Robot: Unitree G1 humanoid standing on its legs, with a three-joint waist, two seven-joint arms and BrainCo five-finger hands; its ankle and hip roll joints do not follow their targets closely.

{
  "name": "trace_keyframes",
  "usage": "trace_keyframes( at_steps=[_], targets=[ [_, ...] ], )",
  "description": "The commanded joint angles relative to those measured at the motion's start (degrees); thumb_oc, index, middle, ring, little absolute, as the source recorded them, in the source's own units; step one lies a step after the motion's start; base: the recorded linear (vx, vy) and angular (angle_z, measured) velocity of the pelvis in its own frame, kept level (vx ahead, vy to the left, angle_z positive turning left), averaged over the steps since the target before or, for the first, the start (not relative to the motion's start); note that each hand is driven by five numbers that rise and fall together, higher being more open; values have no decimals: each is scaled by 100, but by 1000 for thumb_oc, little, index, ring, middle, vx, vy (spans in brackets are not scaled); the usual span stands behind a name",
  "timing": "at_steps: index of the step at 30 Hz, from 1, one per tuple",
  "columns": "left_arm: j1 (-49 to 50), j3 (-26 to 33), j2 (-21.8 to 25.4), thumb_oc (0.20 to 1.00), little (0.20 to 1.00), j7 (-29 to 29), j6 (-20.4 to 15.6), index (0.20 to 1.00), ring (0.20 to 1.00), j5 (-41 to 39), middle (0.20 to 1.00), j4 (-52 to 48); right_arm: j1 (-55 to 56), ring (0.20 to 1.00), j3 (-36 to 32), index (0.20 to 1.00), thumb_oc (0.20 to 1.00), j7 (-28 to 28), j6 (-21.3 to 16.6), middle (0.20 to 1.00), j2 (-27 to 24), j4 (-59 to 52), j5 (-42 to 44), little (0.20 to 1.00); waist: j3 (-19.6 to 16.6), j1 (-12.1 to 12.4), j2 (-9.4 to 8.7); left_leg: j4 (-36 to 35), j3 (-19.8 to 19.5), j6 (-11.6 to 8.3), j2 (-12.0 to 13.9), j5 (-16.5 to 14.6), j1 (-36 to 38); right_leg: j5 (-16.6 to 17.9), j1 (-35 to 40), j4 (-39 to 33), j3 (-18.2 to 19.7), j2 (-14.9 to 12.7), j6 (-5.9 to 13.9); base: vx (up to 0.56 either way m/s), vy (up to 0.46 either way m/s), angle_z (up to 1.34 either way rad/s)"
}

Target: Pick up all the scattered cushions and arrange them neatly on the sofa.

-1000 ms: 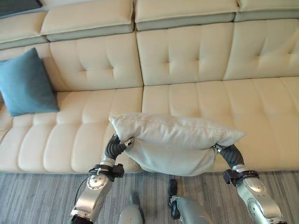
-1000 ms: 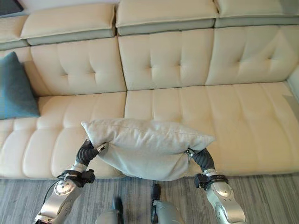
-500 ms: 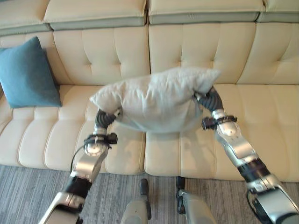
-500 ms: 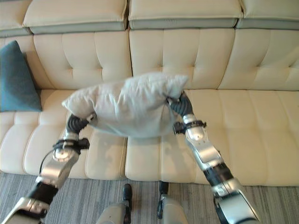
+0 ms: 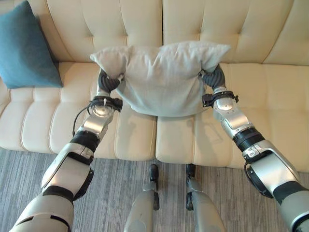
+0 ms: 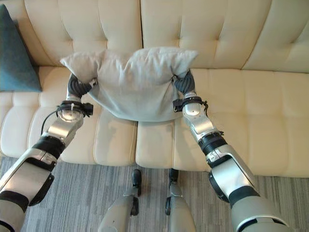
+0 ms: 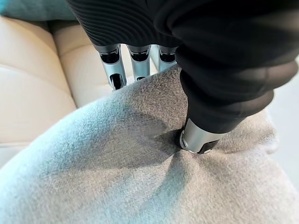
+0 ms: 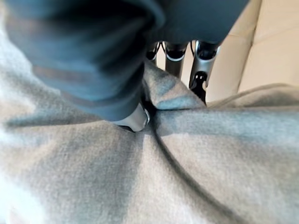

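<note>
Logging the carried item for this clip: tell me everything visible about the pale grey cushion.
The pale grey fabric cushion is plump, roughly rectangular, with a soft woven surface. It hangs in the air over the seat of the cream tufted leather sofa, near its backrest, its upper corners spread wide and its lower edge sagging. The left hand pinches one upper corner, thumb pressed into the cloth; the right hand pinches the other. Creases radiate from both grips.
</note>
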Motion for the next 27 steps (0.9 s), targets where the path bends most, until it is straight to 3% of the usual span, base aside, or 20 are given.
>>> trace_keyframes(
  at_steps=[1, 2, 3, 4, 5, 12, 17, 19, 20, 22, 23, 26, 27],
  targets=[
    [-1104, -325, 164, 200, 200, 72, -579, 200, 200, 58, 200, -116, -1243, 200, 199, 200, 200, 33, -671, 200, 53, -103, 228, 200, -26, 126, -46, -93, -101, -66, -174, -28, -263, -990, 289, 578, 371, -221, 702, 0, 0, 0],
    [-1133, -306, 151, 200, 200, 63, -579, 200, 200, 39, 200, -134, -1319, 200, 202, 200, 200, 26, -658, 200, 9, -62, 265, 200, -31, 139, -42, -137, -118, -66, -173, -1, -306, -974, 258, 536, 380, -234, 709, 40, 15, 3],
    [-1259, -276, 150, 316, 316, 95, -592, 316, 316, 24, 316, -81, -1464, 511, 243, 511, 511, -7, -625, 511, -123, 94, 266, 511, -28, 158, -38, -206, -129, -75, -180, 44, -386, -957, 203, 484, 372, -247, 732, 31, 9, 2],
    [-1263, -276, 149, 316, 316, 94, -593, 316, 316, 23, 316, -79, -1469, 511, 244, 511, 511, -5, -627, 511, -125, 98, 268, 511, -28, 158, -37, -207, -130, -75, -180, 45, -389, -957, 200, 484, 371, -247, 732, 47, -11, 3],
    [-1423, -327, 214, 1000, 1000, 127, -600, 1000, 1000, 38, 1000, -31, -1637, 1000, 320, 1000, 1000, -66, -589, 1000, -238, 250, 252, 1000, -9, 178, -49, -272, -136, -84, -197, 85, -428, -938, 181, 431, 360, -240, 752, 0, 0, 0],
    [-1400, -211, 649, 1000, 1000, 78, -622, 1000, 1000, -124, 1000, -58, -1777, 1000, 245, 1000, 1000, -237, -528, 1000, -715, 310, 296, 1000, -46, 190, -64, -490, -184, -96, -245, 144, -313, -912, 250, 332, 333, -240, 788, 45, -4, 4],
    [-357, 601, 1471, 1000, 1000, 79, -695, 1000, 1000, -157, 1000, -742, -1072, 1000, -273, 1000, 1000, -407, -559, 1000, -1534, -503, 19, 1000, -141, 183, -149, -549, -156, -72, -287, 26, 20, -941, 496, 267, 275, -230, 802, 40, 14, -1],
    [-52, 796, 1561, 1000, 1000, 46, -699, 1000, 1000, -150, 1000, -931, -799, 1000, -415, 1000, 1000, -415, -567, 1000, -1660, -741, -70, 1000, -181, 156, -158, -571, -140, -68, -286, 36, 75, -907, 520, 250, 272, -228, 801, 44, 27, -11],
    [697, 1276, 1624, 1000, 1000, -70, -718, 1000, 1000, -241, 1000, -1265, -64, 1000, -870, 1000, 1000, -386, -598, 1000, -1811, -1266, -242, 1000, -200, 123, -166, -599, -111, -50, -298, -47, 253, -955, 670, 231, 267, -224, 794, 24, 23, -13],
    [742, 1297, 1626, 1000, 1000, -69, -709, 1000, 1000, -234, 1000, -1297, -26, 1000, -880, 1000, 1000, -394, -585, 1000, -1804, -1303, -255, 1000, -219, 119, -167, -604, -108, -49, -299, -20, 240, -930, 660, 220, 269, -225, 793, 33, 27, -7],
    [1825, 1852, 1628, 1000, 1000, -358, -636, 1000, 1000, -116, 1000, -1636, 1160, 1000, -1486, 1000, 1000, -106, -572, 1000, -1881, -1896, -504, 1000, -297, 64, -181, -640, -72, -21, -314, -85, 435, -922, 800, 181, 256, -222, 779, 77, 47, -3],
    [2788, 2277, 1415, 1000, 1000, -587, -593, 1000, 1000, -60, 1000, -1932, 2252, 1000, -1928, 1000, 1000, 185, -545, 1000, -1736, -2445, -712, 1000, -436, 3, -179, -735, -33, -10, -311, -126, 671, -911, 992, 101, 212, -221, 778, 95, 39, -3],
    [3688, 2564, 1019, 1000, 1000, -835, -547, 1000, 1000, -15, 1000, -2261, 3207, 1000, -2343, 1000, 1000, 484, -540, 1000, -1500, -2819, -806, 1000, -507, -41, -180, -788, -14, 1, -311, -190, 888, -930, 1177, 42, 180, -237, 787, 62, 19, -10]
  ],
)
